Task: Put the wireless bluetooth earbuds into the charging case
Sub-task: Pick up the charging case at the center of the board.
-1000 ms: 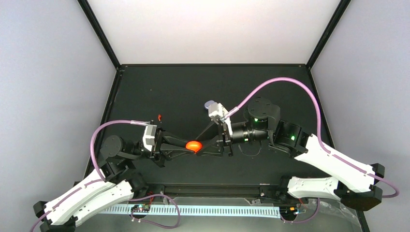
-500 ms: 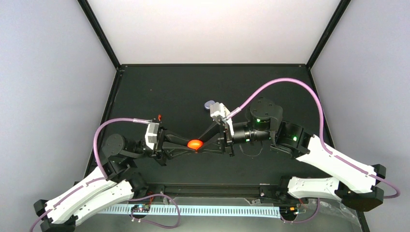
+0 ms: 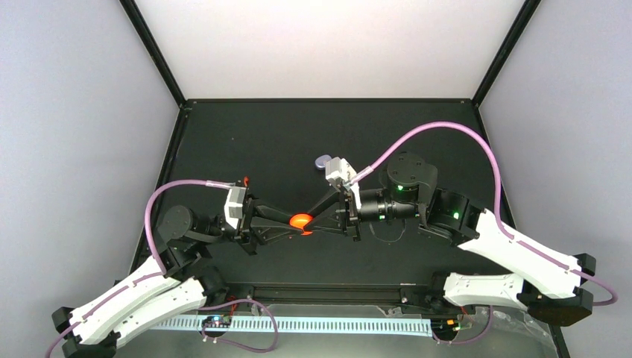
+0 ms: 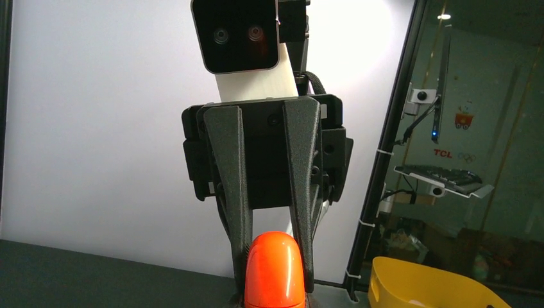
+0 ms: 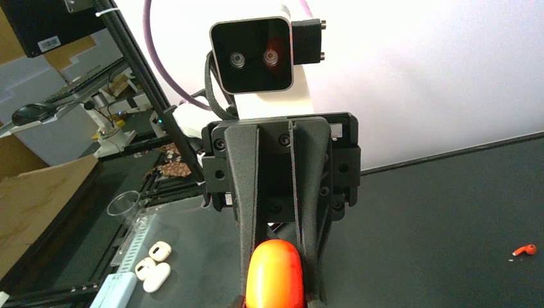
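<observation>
1. Overhead, top cam: left gripper [image 3: 296, 224] & right gripper [image 3: 308, 222] sat tip-to-tip at centre of table [image 3: 246, 134], both on orange case [image 3: 301, 221]. Red-orange earbud [image 3: 245, 181] lay loose by left wrist.
2. Left wrist cam: right fingers [image 4: 235, 192] clamped case's flanks, no gap seen.
3. Right wrist cam: left fingers [image 5: 247, 192] closed tight on case; earbud on table, far right.
</observation>
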Controlling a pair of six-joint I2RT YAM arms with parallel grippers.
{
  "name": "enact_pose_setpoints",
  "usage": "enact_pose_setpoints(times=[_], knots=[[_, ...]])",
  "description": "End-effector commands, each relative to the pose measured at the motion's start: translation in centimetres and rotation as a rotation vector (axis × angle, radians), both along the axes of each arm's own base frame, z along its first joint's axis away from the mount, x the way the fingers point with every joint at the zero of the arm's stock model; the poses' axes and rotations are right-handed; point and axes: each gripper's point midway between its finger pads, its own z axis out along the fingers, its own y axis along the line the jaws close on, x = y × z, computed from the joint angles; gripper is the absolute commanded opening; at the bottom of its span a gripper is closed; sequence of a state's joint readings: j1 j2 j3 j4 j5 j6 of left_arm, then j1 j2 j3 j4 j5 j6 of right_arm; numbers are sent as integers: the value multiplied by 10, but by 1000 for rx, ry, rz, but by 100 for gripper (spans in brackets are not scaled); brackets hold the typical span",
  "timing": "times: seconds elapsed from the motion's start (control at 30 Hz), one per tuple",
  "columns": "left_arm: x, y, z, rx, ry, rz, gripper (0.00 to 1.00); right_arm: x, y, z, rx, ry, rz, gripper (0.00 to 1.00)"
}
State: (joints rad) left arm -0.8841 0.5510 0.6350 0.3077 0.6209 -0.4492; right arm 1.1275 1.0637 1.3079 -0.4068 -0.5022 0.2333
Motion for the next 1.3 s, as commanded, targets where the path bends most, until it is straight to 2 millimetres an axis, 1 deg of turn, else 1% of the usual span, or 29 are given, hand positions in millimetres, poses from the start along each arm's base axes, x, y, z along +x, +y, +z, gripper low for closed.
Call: enact_pose_setpoints(times=[0.0,0.17,0.47,0.53,0.97,1.17,1.27], knots=[[-4,7,23,-54,-25,4,16,-1,-5,7,34,-20,-15,21],[-1,5,19,-42,-8,8,27,0,-9,14,71,-30,-34,20],[3,2,12,-17,28,12,37,2,-15,23,111,-42,-64,20],[3,1,12,-18,35,9,37,2,-14,22,112,-43,-64,20],[-4,-3,30,-50,11,-56,37,4,-10,18,101,-37,-64,20],[-5,-3,33,-56,2,-62,27,4,-11,17,95,-35,-65,20],[-5,-4,32,-54,6,-64,26,4,-11,17,96,-35,-64,20]])
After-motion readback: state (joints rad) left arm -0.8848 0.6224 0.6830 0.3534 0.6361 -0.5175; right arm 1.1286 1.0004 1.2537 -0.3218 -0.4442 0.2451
